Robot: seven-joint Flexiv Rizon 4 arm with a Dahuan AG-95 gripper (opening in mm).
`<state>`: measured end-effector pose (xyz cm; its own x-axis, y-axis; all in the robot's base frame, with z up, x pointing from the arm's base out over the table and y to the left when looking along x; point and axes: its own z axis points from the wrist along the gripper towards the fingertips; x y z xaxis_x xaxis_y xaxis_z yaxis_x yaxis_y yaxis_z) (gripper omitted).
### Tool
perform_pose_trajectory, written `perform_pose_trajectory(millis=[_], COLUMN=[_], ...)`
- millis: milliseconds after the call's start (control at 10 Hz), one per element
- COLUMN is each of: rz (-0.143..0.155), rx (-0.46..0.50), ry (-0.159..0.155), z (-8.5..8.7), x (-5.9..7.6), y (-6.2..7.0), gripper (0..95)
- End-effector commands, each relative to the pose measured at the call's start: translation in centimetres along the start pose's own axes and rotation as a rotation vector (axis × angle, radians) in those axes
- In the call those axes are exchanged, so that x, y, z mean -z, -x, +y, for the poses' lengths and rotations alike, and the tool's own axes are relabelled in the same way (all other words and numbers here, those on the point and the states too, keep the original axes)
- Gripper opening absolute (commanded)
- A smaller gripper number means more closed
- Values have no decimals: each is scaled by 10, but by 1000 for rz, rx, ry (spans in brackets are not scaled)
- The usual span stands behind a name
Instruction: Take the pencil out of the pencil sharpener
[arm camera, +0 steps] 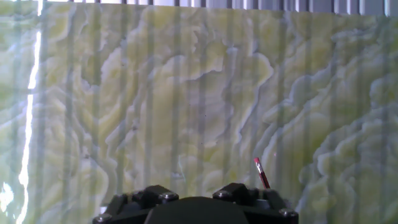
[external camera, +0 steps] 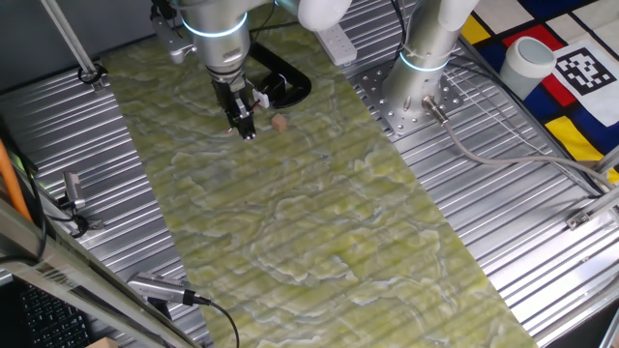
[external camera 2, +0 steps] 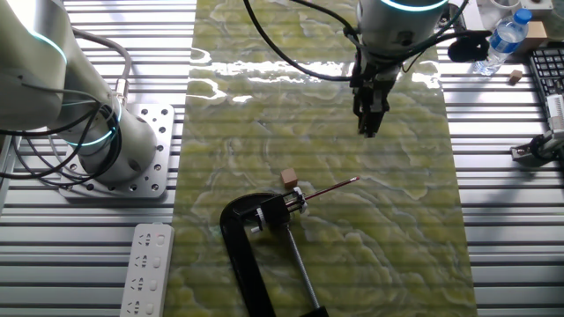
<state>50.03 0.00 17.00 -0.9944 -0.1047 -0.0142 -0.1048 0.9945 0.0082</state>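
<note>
The reddish-brown pencil (external camera 2: 331, 187) lies nearly flat, its one end stuck in the small pencil sharpener (external camera 2: 297, 200), which a black C-clamp (external camera 2: 251, 231) holds on the green marbled mat. The free end points right and away from the clamp. My gripper (external camera 2: 367, 125) hangs above the mat beyond the pencil's free end, apart from it, fingers together and empty. In the hand view only the pencil's tip (arm camera: 260, 172) shows, just above the gripper body. In one fixed view my gripper (external camera: 245, 129) stands in front of the clamp (external camera: 286, 81) and hides the pencil.
A tiny tan nub (external camera 2: 289, 179) lies on the mat beside the clamp's head; it also shows in one fixed view (external camera: 280, 122). A second arm's base (external camera 2: 106, 145) stands on the ribbed metal at the left. A white power strip (external camera 2: 148, 269) lies near it.
</note>
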Motion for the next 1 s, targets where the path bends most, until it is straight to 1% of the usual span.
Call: perform_pose_trajectory(millis=[100, 400, 500, 600, 800, 1000], rz=[-11, -13, -10, -9, -18, -16], rx=[104, 108, 112, 115, 117, 123], ry=[7, 10, 8, -1, 1, 2], z=[0, 0, 0, -1, -1, -1], x=[0, 0, 1, 3, 5, 5], y=[0, 0, 0, 0, 1, 1], gripper=[0, 0, 0, 0, 0, 0])
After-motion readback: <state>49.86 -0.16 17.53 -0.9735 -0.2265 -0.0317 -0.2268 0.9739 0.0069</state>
